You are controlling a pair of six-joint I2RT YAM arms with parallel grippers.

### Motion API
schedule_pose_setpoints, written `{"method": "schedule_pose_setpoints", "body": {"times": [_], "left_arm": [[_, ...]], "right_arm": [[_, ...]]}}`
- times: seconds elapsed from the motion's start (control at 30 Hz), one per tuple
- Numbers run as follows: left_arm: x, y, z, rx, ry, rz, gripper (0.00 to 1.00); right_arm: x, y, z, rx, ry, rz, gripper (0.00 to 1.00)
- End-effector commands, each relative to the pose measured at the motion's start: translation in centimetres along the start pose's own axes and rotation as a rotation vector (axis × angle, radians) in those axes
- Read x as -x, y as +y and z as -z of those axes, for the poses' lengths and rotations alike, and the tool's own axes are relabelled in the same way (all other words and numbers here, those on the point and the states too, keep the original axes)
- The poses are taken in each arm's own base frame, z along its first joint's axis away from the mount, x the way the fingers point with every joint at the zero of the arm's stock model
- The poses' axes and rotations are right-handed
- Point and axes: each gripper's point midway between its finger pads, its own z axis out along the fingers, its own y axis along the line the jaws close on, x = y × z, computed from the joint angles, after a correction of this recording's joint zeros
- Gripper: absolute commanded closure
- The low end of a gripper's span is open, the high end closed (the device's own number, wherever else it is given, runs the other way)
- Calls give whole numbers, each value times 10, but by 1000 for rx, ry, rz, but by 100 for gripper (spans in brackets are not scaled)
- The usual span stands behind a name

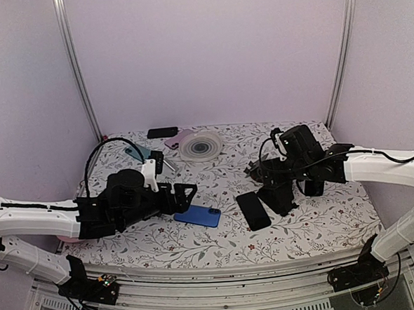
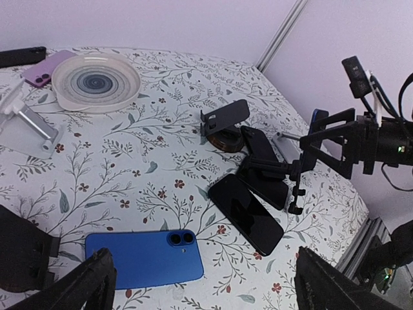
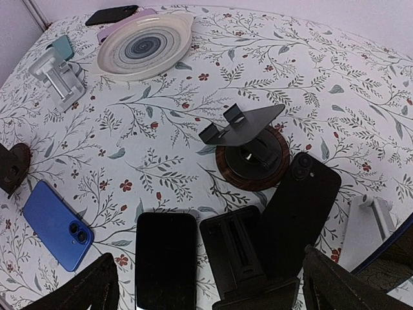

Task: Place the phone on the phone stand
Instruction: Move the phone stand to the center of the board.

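Biggest worry was the counter itself: that floral cloth was cluttered, so plenty could get bumped.

My left end effector hung well above the cloth with its jaws spread wide and nothing in them. My right end effector was the same, wide open and empty.

The plate sat at the back, partly on a lilac phone, but it wasn't a risk.

The blue phone lay flat, camera side up, right below my left jaws. A black phone lay flat, screen up, below my right ones. Both were flush with the cloth, so I figured a pinch could skid off the edges or drag fabric up with it.

A second black phone lay partly over a flat black stand, and the stand was nearly touching the black phone's side. Closing on the wrong one looked like an easy mistake.

The round-based phone stand stood just behind that pile. Its ledge looked narrow and it seemed light, so a phone set down crooked could slide off or tip it.

One silver stand was at the left, near the plate, and another at the right.
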Motion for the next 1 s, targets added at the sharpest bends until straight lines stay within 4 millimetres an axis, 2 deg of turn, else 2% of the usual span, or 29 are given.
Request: {"method": "schedule_pose_setpoints", "body": {"times": [0.0, 0.37, 0.97], "left_arm": [[2, 10, 0, 16, -10, 29, 3], [-5, 19, -8, 25, 23, 59, 3], [-14, 31, -17, 47, 73, 96, 3]], "right_arm": [[-1, 0, 1, -10, 1, -13, 1], [-11, -6, 4, -27, 22, -13, 1], [-33, -16, -3, -73, 81, -13, 1]]}}
